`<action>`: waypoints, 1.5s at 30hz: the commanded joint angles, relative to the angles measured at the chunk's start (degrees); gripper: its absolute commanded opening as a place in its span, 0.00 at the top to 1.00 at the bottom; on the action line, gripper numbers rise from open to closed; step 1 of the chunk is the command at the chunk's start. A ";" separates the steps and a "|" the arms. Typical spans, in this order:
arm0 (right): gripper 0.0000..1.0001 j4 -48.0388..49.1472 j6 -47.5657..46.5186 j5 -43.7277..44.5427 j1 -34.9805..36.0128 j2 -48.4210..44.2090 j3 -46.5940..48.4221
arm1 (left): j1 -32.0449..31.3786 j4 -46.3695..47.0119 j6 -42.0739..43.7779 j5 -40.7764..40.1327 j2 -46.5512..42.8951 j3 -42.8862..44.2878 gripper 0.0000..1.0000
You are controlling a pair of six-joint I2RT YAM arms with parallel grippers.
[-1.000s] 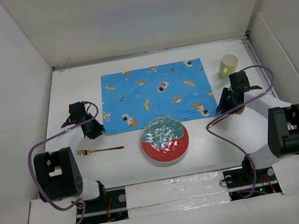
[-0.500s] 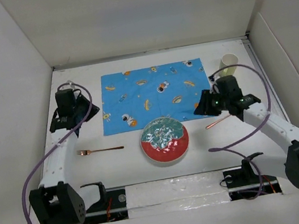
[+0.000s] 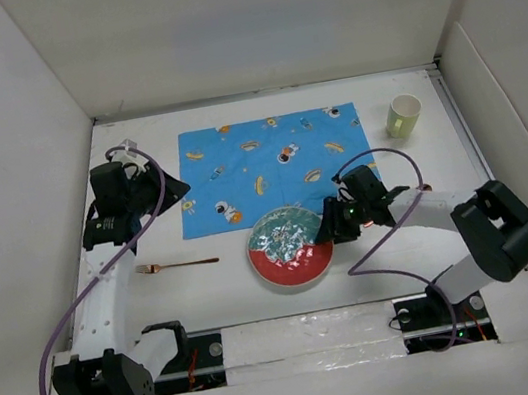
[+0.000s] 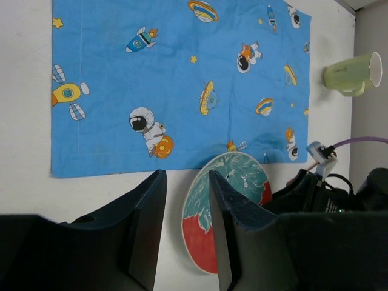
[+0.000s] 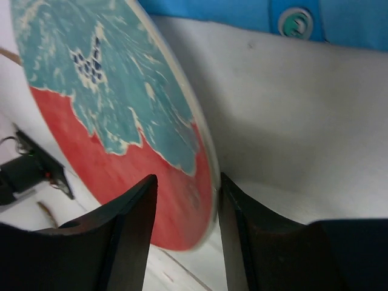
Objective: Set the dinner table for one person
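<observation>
Right wrist view is showing you the right tool [image 5: 187, 182] with its two dark fingers standing apart and the right rim of the round red-and-teal glazed plate [image 5: 109, 109] passing between them. Nothing is clamped yet as far as you can see. That plate is lying flat on the large flat matte white counter [image 3: 210, 298], with its far rim meeting the near edge of the blue space-print cloth mat [image 3: 267, 156]. A slim copper-coloured fork [image 3: 176, 265] is lying to its left, and a pale green cup [image 3: 402, 115] is standing well apart at the far right. You are likely dealing with something stiff, fairly heavy for a rim hold, slick with glaze and liable to chip, so you should be biting well onto the rim rather than its very lip. Expect the far side to be sagging or pivoting as it comes up, so be keeping the lift low, or sliding it. The left tool [image 4: 186, 176] is hovering over the counter by the mat's left edge, fingers slightly apart and holding nothing.
</observation>
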 commanded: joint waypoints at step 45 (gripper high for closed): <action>0.48 4.27 6.84 -1.34 -11.53 25.81 34.17 | -0.10 1.58 0.62 0.98 -0.02 3.40 0.59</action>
